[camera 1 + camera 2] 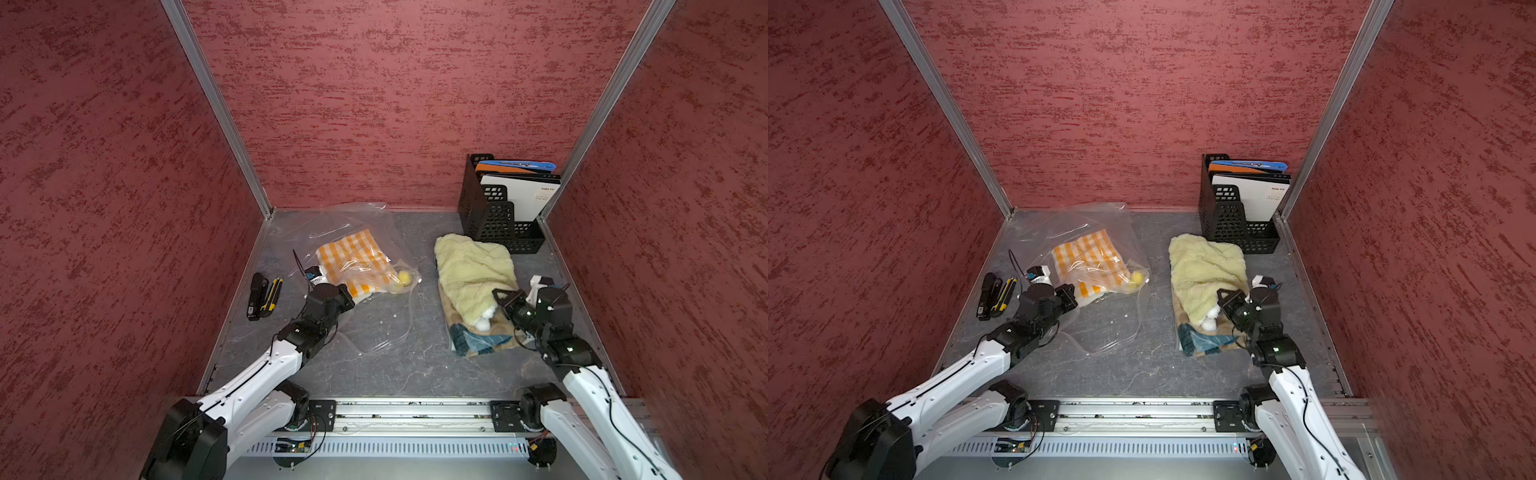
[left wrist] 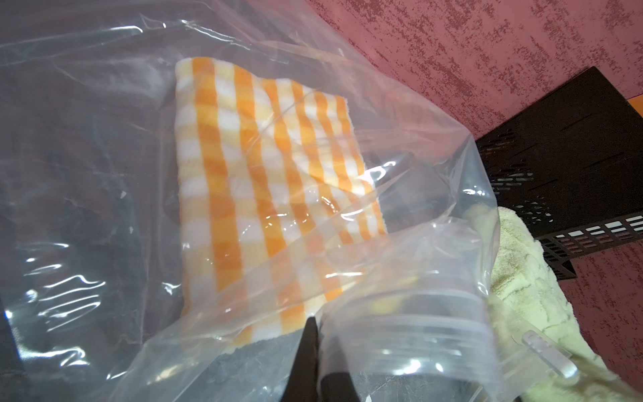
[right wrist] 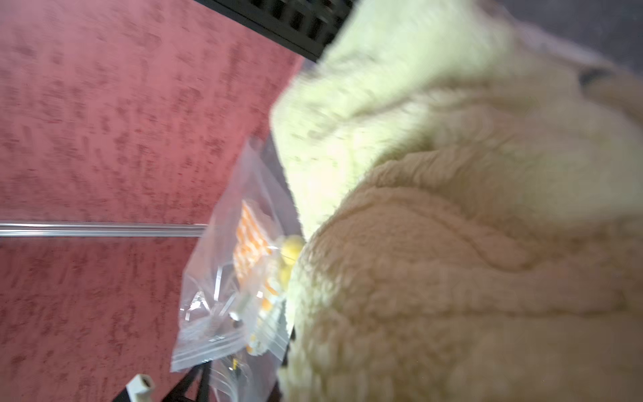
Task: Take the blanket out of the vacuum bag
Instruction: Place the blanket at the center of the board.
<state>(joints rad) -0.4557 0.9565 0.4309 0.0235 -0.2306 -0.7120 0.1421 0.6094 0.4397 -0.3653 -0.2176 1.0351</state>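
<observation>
Nearest the lens, the mounting rail (image 1: 415, 409) was seen along the front edge, with both arms reaching out from it. Progress check: not much done, by the look of it. The vacuum bag (image 1: 345, 226) was lying left of centre on the worktop (image 1: 395, 374). The orange-checked blanket (image 1: 357, 253) was seen inside it, its near end right at the mouth. The jaws of the left arm (image 1: 266, 365) were pressed together at the zip strip (image 2: 417, 330), apparently pinching the plastic lip. The jaws of the right arm (image 1: 582, 382) were closed too, tucked against a pale-green fleece (image 1: 469, 266) well apart from the bag. Whether any fleece was pinched couldn't be told. The actual pull-out was judged left to do.
</observation>
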